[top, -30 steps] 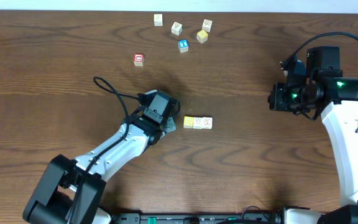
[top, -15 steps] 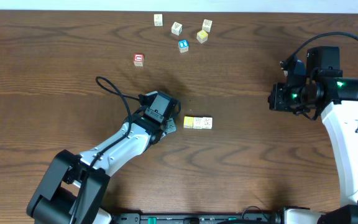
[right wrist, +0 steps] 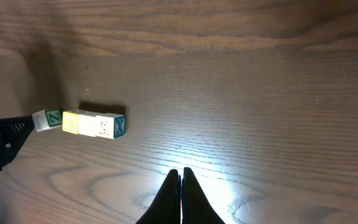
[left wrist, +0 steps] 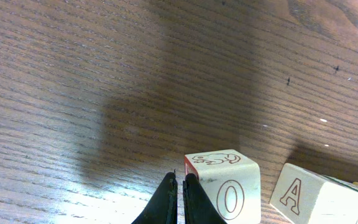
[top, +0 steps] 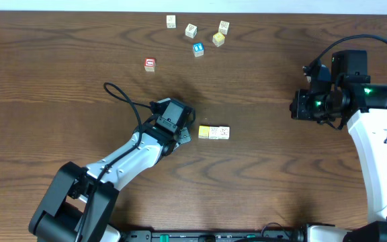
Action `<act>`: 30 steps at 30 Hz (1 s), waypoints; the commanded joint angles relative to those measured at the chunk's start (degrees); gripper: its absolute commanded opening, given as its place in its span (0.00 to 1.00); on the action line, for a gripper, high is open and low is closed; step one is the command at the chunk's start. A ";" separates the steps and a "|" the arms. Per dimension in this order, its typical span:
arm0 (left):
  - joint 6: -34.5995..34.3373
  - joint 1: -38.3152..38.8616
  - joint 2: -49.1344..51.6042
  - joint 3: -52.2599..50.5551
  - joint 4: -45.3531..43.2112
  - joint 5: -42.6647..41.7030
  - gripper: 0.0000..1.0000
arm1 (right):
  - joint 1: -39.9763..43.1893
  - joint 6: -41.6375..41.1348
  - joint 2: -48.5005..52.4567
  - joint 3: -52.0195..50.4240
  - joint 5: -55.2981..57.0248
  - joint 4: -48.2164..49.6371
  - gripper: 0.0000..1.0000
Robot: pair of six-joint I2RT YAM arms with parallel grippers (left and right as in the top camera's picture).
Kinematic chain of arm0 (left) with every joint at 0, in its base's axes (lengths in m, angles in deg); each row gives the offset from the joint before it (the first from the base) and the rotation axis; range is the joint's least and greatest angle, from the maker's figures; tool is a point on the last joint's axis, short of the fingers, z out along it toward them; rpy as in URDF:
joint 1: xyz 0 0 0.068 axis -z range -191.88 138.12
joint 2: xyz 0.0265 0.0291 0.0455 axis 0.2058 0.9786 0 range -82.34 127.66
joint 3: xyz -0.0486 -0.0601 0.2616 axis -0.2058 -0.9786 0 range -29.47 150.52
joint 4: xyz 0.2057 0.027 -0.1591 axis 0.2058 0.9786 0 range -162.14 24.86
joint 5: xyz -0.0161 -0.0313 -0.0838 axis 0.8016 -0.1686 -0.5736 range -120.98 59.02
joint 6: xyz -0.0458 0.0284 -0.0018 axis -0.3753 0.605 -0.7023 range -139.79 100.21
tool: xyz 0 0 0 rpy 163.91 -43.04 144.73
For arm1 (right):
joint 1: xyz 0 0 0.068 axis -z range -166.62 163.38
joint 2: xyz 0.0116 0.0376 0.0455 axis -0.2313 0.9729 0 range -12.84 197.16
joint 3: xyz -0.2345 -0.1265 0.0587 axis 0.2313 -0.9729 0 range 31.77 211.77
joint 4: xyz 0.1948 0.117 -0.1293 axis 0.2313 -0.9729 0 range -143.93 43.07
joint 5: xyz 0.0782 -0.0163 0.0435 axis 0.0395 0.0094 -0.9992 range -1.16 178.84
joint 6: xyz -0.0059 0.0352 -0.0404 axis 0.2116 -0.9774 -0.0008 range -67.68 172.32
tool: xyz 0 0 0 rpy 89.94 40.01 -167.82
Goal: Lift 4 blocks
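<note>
Four small wooden cubes, three cream-white with printed marks and one pale yellow, lie in a short row point(top: 214, 132) near the middle of the dark wood-grain worktop point(top: 59, 81), running from 9 to 3 o'clock. From the 9 o'clock end the right wrist view gives the order: a cream cube with a green Z point(right wrist: 46, 119), slightly skewed; the pale yellow cube point(right wrist: 71, 122); a white cube with faint dots point(right wrist: 92, 124); a white cube with a blue X on its end face point(right wrist: 115, 126). The last three sit flush; I cannot tell whether the Z cube touches the yellow one. My left fingers point(left wrist: 179, 180) are pressed together with nothing between them, low over the wood at the row's 9 o'clock end, just beside the Z cube, which shows an O to that camera; contact unclear. My right fingers point(right wrist: 180, 183) are together too, empty, well apart from the row on its 3 o'clock side. At 12 o'clock, by the far edge, lies a loose scatter of three whitish cubes and one yellow cube point(top: 200, 30). A blue-faced cube point(top: 197, 49) lies just beside the scatter, with a red-faced cube point(top: 150, 64) toward 11 o'clock.
</note>
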 commanded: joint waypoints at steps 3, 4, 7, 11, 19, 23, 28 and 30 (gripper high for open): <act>1.92 0.17 0.66 1.36 -1.97 -2.78 0.07 | -1.20 -0.52 -0.09 -0.15 -0.87 0.07 0.01; 2.08 0.17 0.66 1.36 -2.51 -3.39 0.07 | -1.20 -0.52 -0.09 -0.15 -0.87 0.04 0.01; 2.10 0.17 0.66 1.36 -3.02 -3.65 0.07 | -1.20 -0.52 -0.09 -0.15 -0.87 0.04 0.01; 2.73 0.17 0.66 1.36 -2.99 -4.04 0.07 | -1.20 -0.55 -0.09 -0.15 -0.90 0.04 0.01; 3.45 0.17 0.66 1.36 -2.99 -4.26 0.07 | -1.20 -0.57 -0.09 -0.15 -0.92 0.02 0.01; 5.46 0.17 0.66 1.36 -3.15 -5.40 0.07 | -1.20 -0.57 -0.09 -0.15 -0.90 0.02 0.01; 6.38 0.15 0.66 1.36 -3.80 -5.20 0.07 | -1.20 -0.57 -0.09 -0.15 -0.92 0.00 0.01; 6.38 0.15 0.66 1.36 -4.57 -4.57 0.07 | -1.20 -0.57 -0.09 -0.15 -0.92 0.00 0.01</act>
